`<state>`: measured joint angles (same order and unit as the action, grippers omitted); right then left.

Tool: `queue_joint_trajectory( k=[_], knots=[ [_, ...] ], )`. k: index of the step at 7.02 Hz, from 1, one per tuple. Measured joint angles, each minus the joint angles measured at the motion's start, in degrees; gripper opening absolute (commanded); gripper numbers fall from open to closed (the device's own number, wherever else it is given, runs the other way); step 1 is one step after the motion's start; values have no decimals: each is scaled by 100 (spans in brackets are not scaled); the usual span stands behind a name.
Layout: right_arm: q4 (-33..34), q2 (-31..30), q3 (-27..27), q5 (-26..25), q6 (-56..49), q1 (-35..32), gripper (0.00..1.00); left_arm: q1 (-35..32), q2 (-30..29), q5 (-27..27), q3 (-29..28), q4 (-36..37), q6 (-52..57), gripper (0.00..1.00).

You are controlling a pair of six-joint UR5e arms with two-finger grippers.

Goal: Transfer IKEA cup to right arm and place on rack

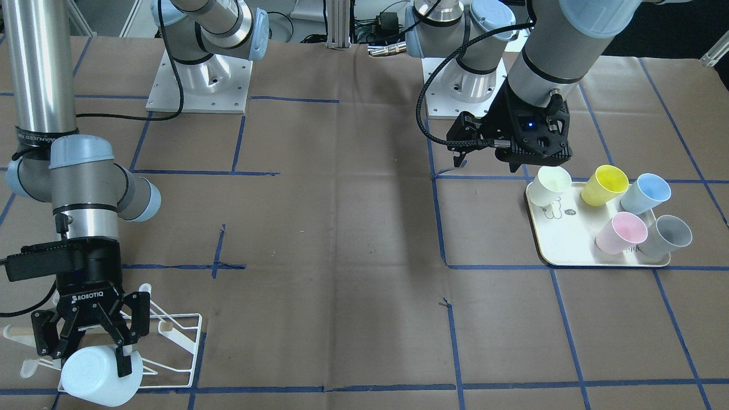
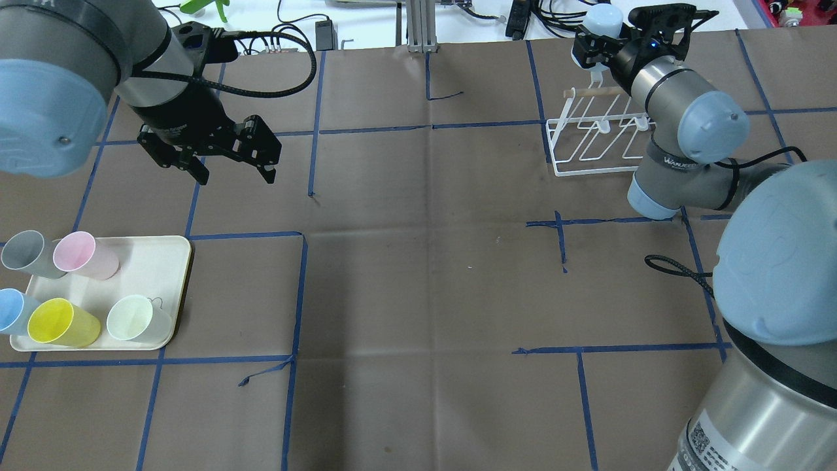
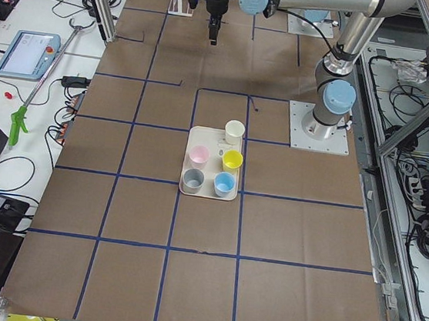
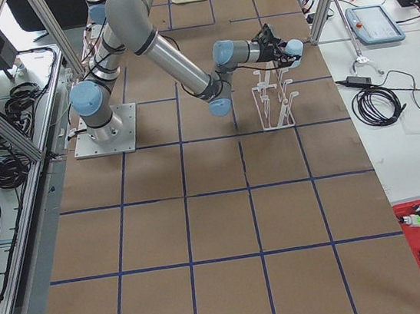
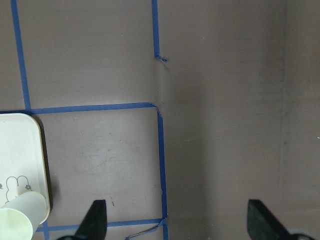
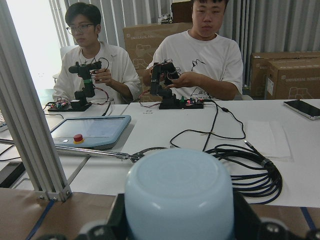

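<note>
My right gripper [image 1: 88, 361] is shut on a pale blue-white cup [image 1: 99, 376], held upside down with the base pointing up. It hovers above the far end of the white wire rack [image 1: 176, 336], over the wooden dowel [image 2: 598, 93]. The cup [image 6: 179, 195] fills the lower part of the right wrist view. In the overhead view the cup [image 2: 603, 19] and right gripper [image 2: 598, 36] sit just beyond the rack [image 2: 592, 140]. My left gripper [image 2: 229, 167] is open and empty, above the table beyond the tray; its fingertips [image 5: 95, 220] show apart.
A cream tray [image 2: 157, 261] with a rabbit drawing holds several cups: cream [image 2: 134, 319], yellow [image 2: 59, 322], blue [image 2: 13, 311], pink [image 2: 82, 255] and grey [image 2: 26, 254]. Two operators sit behind a white bench with cables [image 6: 250, 165] past the table's far edge.
</note>
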<state>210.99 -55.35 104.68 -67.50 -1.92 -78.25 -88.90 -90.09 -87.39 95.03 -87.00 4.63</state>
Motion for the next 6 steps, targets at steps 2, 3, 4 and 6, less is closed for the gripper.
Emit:
queue_joint_trajectory(
  k=[2,3,4,6],
  knots=[
    [-10,5,82,6,7,2,27,38,249,-1,432,47,139,99],
    [-15,6,117,8,7,14,27,175,292,-37,648,120,361,99],
    [-17,6,134,14,8,37,29,496,339,-99,857,200,711,98],
    [-20,6,242,25,8,81,29,1491,578,-163,1349,299,1589,99]
  ],
)
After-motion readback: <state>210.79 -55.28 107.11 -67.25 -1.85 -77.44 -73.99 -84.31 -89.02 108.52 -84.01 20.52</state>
